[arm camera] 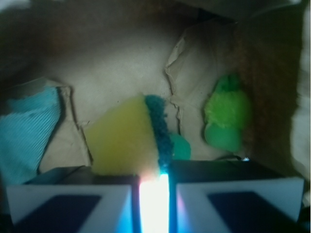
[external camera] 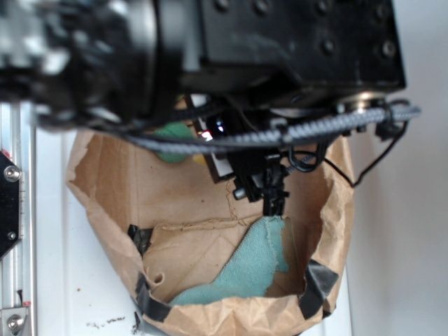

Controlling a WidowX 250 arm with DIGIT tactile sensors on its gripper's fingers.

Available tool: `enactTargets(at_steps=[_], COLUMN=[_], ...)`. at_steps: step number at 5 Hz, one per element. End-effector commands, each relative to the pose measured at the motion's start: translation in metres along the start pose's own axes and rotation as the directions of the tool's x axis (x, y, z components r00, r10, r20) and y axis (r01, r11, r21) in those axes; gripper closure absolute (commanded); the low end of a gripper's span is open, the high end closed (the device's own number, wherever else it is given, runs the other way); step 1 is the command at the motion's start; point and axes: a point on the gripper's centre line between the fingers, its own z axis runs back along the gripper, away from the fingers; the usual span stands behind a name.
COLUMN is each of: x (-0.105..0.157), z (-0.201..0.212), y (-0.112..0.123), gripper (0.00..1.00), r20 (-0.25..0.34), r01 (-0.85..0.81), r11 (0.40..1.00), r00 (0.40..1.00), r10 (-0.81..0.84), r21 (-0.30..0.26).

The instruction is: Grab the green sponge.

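Observation:
The green sponge [arm camera: 127, 141] is a yellow foam block with a dark green scouring layer [arm camera: 160, 131] on its right edge. In the wrist view it lies below my gripper [arm camera: 154, 204]. The two white fingers [arm camera: 68, 199] stand close together, and the sponge's lower corner lines up with the narrow, brightly lit gap between them, but the gripper is shut above it. In the exterior view the arm's black body hides most of this. Only a sliver of yellow sponge [external camera: 200, 159] shows at the back of the paper bag [external camera: 105, 182].
Everything lies inside an open brown paper bag [arm camera: 121, 63] with taped corners [external camera: 318, 283]. A fuzzy lime-green plush lump [arm camera: 226, 116] sits right of the sponge, and also shows as plush [external camera: 171, 140]. A flat teal cloth [external camera: 245, 269] covers the bag's near floor, cloth [arm camera: 26, 133] at left.

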Motion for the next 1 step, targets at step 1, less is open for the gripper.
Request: enactTargets(at_steps=[1], x=[-0.021], z=[0.0441], y=[0.0019], gripper=[1.0], r20=[0.098], r01=[0.049], r11=[0.998], r00=[0.994], r10=[-0.046], r21=[-0.031])
